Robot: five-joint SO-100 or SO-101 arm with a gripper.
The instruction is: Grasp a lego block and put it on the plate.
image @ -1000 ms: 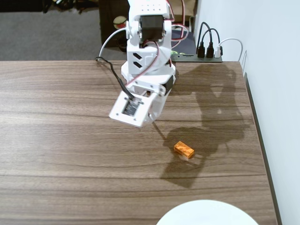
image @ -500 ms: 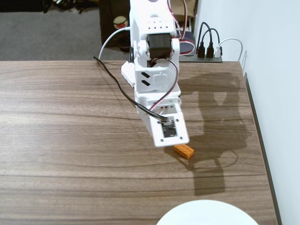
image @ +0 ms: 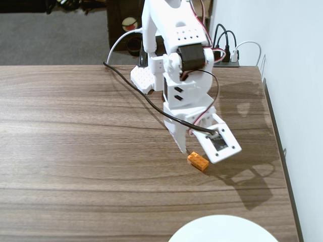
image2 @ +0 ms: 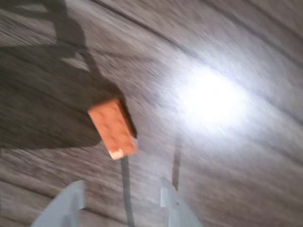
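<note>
The orange lego block [image: 198, 161] lies flat on the wooden table, just right of my white gripper's fingertip. In the wrist view the block [image2: 113, 127] lies on the table beyond my two fingertips and a little left of the gap. My gripper [image2: 123, 195] is open and empty, its jaws wide apart above the table. In the fixed view the gripper [image: 194, 148] hangs low over the block. The white plate [image: 222, 229] shows only partly at the bottom edge, in front of the block.
The arm's base stands at the far edge of the table, and its black cable runs to the gripper. A power strip with plugs [image: 227, 55] sits at the far right edge. The table's right edge [image: 275, 131] runs next to a white wall.
</note>
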